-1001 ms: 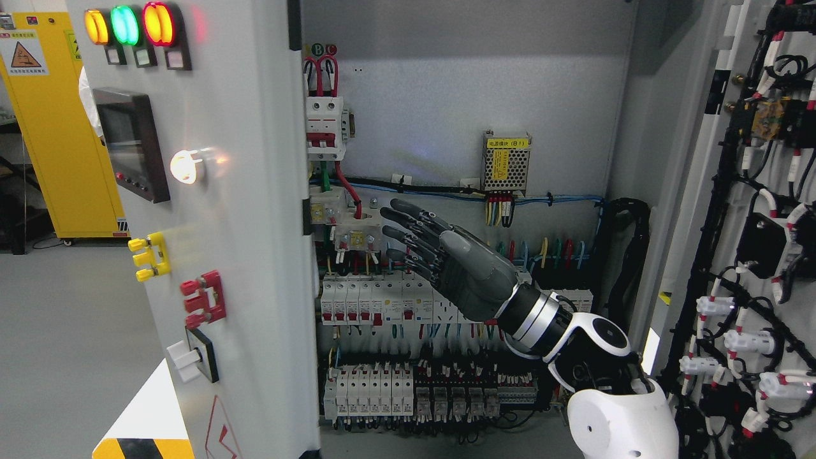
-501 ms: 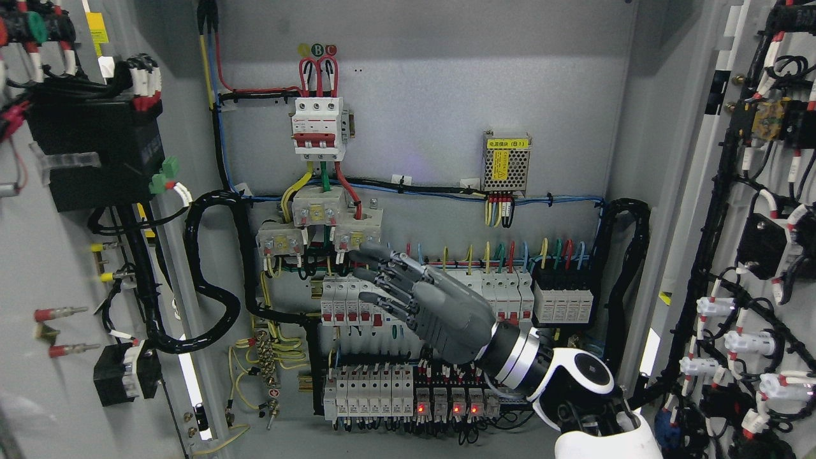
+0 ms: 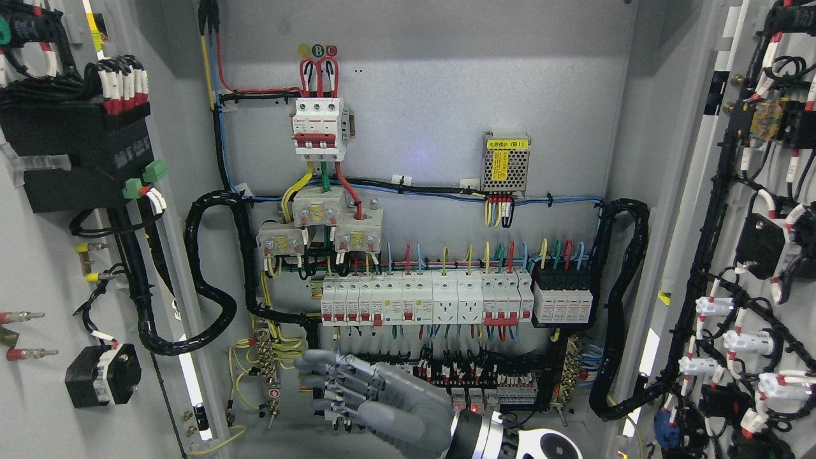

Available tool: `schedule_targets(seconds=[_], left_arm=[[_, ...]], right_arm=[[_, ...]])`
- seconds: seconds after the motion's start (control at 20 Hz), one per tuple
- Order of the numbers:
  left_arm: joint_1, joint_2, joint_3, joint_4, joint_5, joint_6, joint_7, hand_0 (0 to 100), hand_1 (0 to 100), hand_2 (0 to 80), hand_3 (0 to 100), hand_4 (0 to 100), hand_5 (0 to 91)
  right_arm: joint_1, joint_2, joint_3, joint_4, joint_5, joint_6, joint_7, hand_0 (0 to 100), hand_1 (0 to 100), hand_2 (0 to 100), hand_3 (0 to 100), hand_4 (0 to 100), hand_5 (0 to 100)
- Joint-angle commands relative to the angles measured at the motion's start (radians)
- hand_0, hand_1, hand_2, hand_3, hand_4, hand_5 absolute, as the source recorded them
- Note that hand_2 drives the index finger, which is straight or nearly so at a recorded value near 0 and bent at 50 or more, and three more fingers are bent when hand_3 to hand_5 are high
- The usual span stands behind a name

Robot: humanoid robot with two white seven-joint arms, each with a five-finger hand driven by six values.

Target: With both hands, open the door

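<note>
Where the right arm enters at the bottom edge, only its wrist and the right hand [image 3: 373, 401] show; the forearm is cut off by the frame. Its grey fingers [image 3: 331, 376] point left, loosely extended and slightly bent, and they grasp nothing. The hand hangs low in front of the cabinet's open interior and covers part of the bottom row of small breakers [image 3: 484, 382], so that row cannot be seen whole.

Both doors stand swung wide. At the left, the left door [image 3: 38, 268] shows its inner face with a black box [image 3: 73, 159], wire bundles and a small black block [image 3: 102, 376]; its outer edge runs out of view. At the right, the right door [image 3: 765, 255] shows its inner face too, crowded with black cables and white connectors, and it is likewise cropped.

Farther back, the grey back panel [image 3: 433, 95] carries a three-pole breaker [image 3: 319, 127] with red loops above, a small perforated metal module [image 3: 505, 162] whose yellow label is too small to read, and a long row of white breakers [image 3: 421, 299]. A thick black conduit [image 3: 210, 274] loops down the left side of the interior.
</note>
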Motion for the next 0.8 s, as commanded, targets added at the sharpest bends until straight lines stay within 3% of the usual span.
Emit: schedule_targets(seconds=[0.0, 0.35, 0.55, 0.75], left_arm=[[0.000, -0.001, 0.000, 0.000, 0.000, 0.000, 0.000, 12, 56, 0.0, 0, 0, 0.0], [0.000, -0.001, 0.000, -0.001, 0.000, 0.000, 0.000, 12, 56, 0.0, 0, 0, 0.0], [0.000, -0.001, 0.000, -0.001, 0.000, 0.000, 0.000, 12, 56, 0.0, 0, 0, 0.0], [0.000, -0.001, 0.000, -0.001, 0.000, 0.000, 0.000, 12, 56, 0.0, 0, 0, 0.0]], right_arm=[[0.097, -0.026, 0.278, -0.113, 0.007, -0.005, -0.046, 0, 50, 4, 0, 0, 0], [0.099, 0.012, 0.412, -0.113, 0.079, -0.007, -0.054, 0, 50, 4, 0, 0, 0], [0.091, 0.066, 0.420, -0.099, 0.079, 0.003, -0.056, 0, 50, 4, 0, 0, 0], [0.085, 0.108, 0.424, -0.061, 0.079, 0.004, -0.092, 0, 50, 4, 0, 0, 0]])
